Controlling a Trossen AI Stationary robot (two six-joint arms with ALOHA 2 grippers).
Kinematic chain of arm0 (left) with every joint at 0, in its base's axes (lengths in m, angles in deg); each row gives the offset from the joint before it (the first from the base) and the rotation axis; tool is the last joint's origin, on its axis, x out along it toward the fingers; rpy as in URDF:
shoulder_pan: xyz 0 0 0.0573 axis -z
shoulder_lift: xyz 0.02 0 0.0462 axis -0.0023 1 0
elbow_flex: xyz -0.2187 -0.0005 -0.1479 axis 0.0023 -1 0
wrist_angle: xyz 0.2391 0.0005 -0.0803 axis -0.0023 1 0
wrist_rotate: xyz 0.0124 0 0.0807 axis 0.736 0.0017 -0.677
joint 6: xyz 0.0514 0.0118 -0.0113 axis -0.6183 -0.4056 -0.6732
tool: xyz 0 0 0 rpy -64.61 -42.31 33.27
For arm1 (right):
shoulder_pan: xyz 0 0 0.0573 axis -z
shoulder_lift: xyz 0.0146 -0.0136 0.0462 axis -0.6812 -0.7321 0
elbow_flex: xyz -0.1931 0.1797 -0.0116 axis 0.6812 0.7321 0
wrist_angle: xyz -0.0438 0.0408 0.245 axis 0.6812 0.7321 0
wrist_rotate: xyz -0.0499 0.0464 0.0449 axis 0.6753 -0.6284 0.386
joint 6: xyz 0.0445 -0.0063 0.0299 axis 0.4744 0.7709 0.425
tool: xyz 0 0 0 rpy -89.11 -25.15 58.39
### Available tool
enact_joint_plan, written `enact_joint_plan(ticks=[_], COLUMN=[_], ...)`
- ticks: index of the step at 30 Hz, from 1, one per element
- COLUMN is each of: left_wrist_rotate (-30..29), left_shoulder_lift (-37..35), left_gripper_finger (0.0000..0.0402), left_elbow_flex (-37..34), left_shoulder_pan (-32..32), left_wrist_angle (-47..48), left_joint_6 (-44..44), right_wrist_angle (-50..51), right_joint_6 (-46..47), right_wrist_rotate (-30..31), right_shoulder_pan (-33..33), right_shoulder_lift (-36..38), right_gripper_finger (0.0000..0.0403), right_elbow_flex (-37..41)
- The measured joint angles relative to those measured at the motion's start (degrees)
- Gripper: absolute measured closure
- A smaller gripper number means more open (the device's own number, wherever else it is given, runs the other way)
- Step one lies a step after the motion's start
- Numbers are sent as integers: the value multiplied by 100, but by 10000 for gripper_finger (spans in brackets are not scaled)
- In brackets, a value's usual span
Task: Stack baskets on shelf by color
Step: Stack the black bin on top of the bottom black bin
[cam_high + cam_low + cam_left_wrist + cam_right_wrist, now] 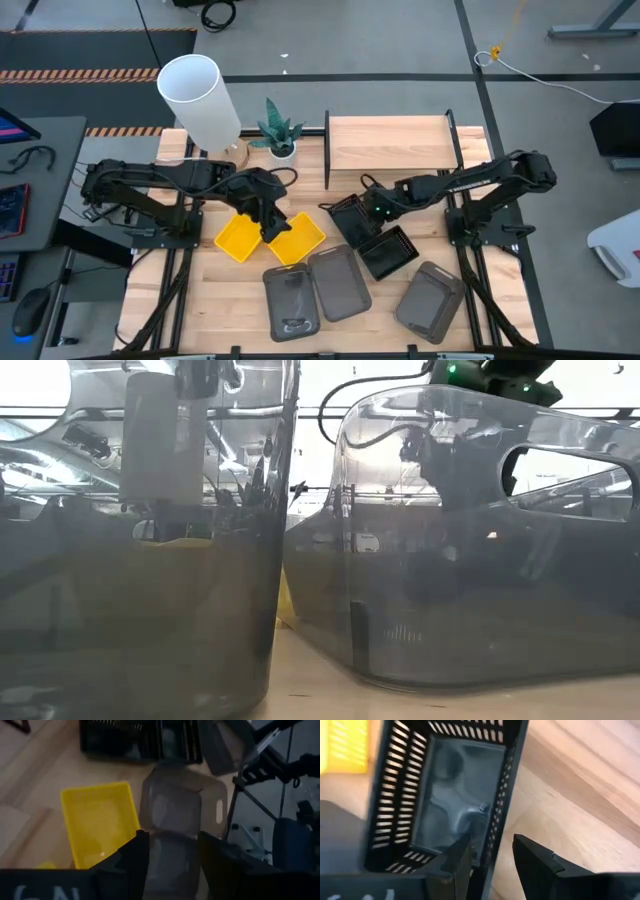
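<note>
Black mesh basket (445, 795) wall sat between right gripper (492, 852) fingers, apart; left gripper (170, 850) fingers apart above yellow basket (97, 820)

shelf (392, 143) plank bare at twelve o'clock, white cylinder (199, 101) and plant (277, 132) blocking eleven o'clock, grey baskets (338, 283) crowding six o'clock, black baskets (356, 220) filling centre, bare wood at table's far-left edge

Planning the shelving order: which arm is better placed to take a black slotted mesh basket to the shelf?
Right. The right gripper, open, straddles the wall of a black slotted mesh basket just below the light-wood shelf; the left gripper hovers at the yellow plastic baskets.
</note>
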Motion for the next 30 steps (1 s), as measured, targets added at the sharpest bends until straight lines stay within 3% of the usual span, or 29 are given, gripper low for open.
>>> enact_joint_plan(ticks=[10,15,22,30], left_wrist_rotate=[-339,-511,-536,-537], left_shoulder_lift=[-741,-993,-1097,-1096], left_gripper_finger=[230,230,230,230], left_elbow_flex=[2,15,5,5], left_shoulder_pan=[229,255,252,252], left_wrist_angle=[-65,-308,-408,-428], left_joint_6=[388,400,379,256], right_wrist_angle=[-434,-468,-531,-219], right_joint_6=[-241,-127,41,-184], right_wrist_rotate=[-105,-54,-102,-149], right_shoulder_pan=[-27,-113,-126,-109], right_shoulder_lift=[-769,-940,-1050,-864], right_gripper_finger=[261,299,391,398], right_elbow_flex=[0,0,-4,-322])
